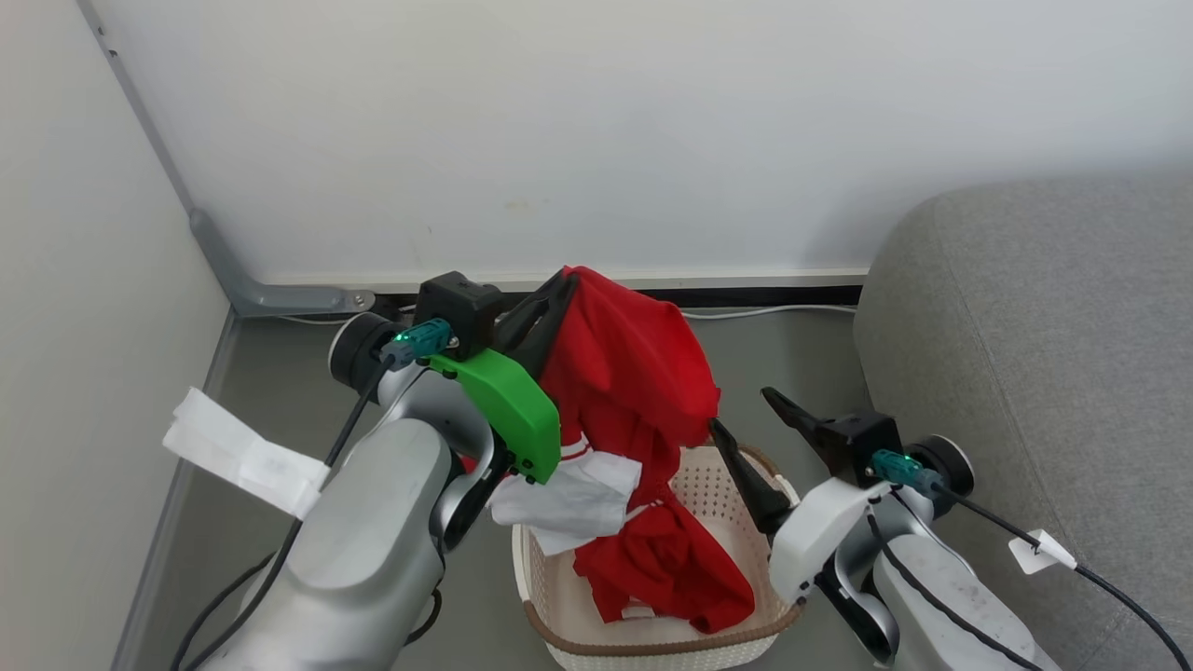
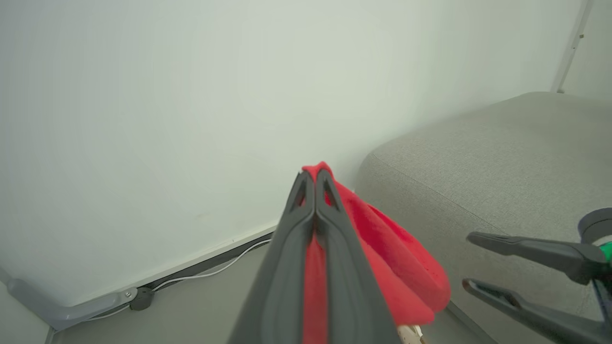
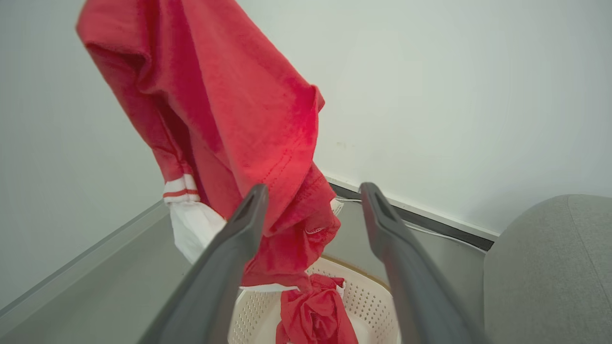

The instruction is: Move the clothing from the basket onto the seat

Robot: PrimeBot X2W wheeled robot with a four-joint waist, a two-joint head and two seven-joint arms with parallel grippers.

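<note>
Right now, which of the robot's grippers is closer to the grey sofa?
Right. The right gripper hangs open over the basket, at its edge beside the sofa; the left gripper is farther, shut on a red shirt above the basket.

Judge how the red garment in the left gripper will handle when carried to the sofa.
Probably floppy: the red garment hangs in folds from the left gripper. Likely light: a fingertip pinch holds it. Its tail hangs into the basket, so it may snag.

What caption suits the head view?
Left gripper holds red garment above cream perforated plastic basket; open right gripper hovers beside grey fabric sofa.
</note>
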